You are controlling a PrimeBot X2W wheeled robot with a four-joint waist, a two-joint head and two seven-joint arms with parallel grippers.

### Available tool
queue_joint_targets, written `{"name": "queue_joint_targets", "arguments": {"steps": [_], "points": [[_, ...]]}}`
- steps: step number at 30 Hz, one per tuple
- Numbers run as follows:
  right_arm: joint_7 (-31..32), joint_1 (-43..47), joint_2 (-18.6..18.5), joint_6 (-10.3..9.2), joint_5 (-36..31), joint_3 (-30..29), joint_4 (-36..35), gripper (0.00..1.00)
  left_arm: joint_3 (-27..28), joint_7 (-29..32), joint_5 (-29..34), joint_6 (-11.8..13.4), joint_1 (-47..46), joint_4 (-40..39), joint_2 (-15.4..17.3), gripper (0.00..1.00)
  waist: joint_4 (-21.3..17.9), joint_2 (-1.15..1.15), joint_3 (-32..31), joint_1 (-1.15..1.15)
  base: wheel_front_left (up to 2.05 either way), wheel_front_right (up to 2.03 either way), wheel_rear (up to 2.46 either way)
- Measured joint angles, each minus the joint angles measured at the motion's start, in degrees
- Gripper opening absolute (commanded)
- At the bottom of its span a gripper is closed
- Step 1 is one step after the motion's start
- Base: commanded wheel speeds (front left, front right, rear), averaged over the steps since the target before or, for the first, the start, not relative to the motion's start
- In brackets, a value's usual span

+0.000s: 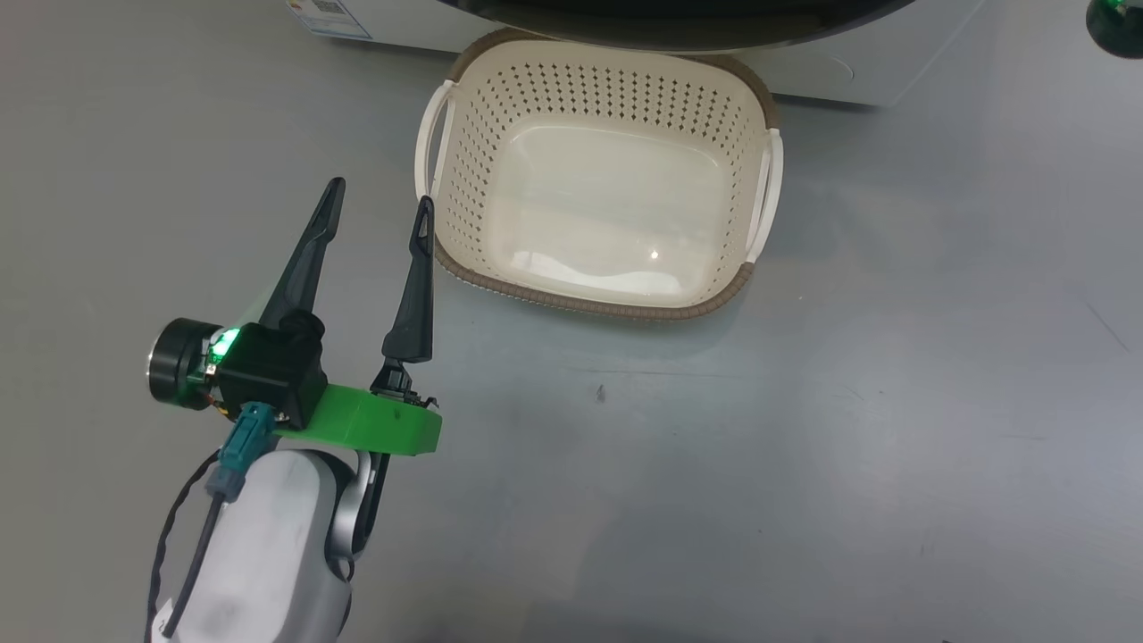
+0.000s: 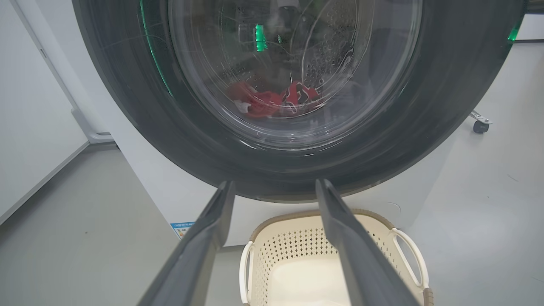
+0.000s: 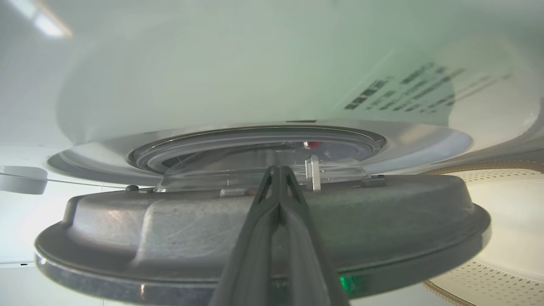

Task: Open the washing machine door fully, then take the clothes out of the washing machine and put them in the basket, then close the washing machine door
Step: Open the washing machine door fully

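The washing machine [image 2: 157, 178] is white, and its round black door [image 2: 127, 106] stands slightly ajar. Red clothes [image 2: 272, 102] lie in the drum behind the glass window. Below the door on the floor sits the cream basket [image 1: 607, 304], empty. My left gripper [image 1: 381, 192] hovers open just left of the basket, pointing at the door [image 1: 670, 18]. In its wrist view the left gripper [image 2: 275, 182] has nothing between its fingers. My right gripper [image 3: 278, 169] is shut, its fingers lying across the grey inner face of the door [image 3: 170, 229]. Beyond it, a red patch of clothes [image 3: 311, 144] shows in the drum opening.
Grey floor spreads around the basket [image 2: 297, 216]. A blue label [image 2: 182, 227] sits low on the machine's front. A white wall panel [image 2: 34, 106] stands to the machine's left. A small castor wheel [image 2: 481, 126] rests on the floor to its right.
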Motion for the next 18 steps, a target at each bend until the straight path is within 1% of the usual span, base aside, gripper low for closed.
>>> {"name": "queue_joint_targets", "arguments": {"steps": [5,18], "points": [[1.86,2.24,0.08,1.72,0.58,0.55,0.31,0.00,-0.08,0.00,0.00,0.01,0.12,0.85,-0.01,1.00,-0.26,0.00,-1.27,0.00,0.00,0.00,0.00],[5.03,6.56,2.35,3.10,1.82,1.76,0.85,0.00,0.23,0.00,0.18,0.00,1.17,2.36,-0.01,1.00,-1.29,0.00,-4.69,0.00,0.00,0.00,0.00]]}}
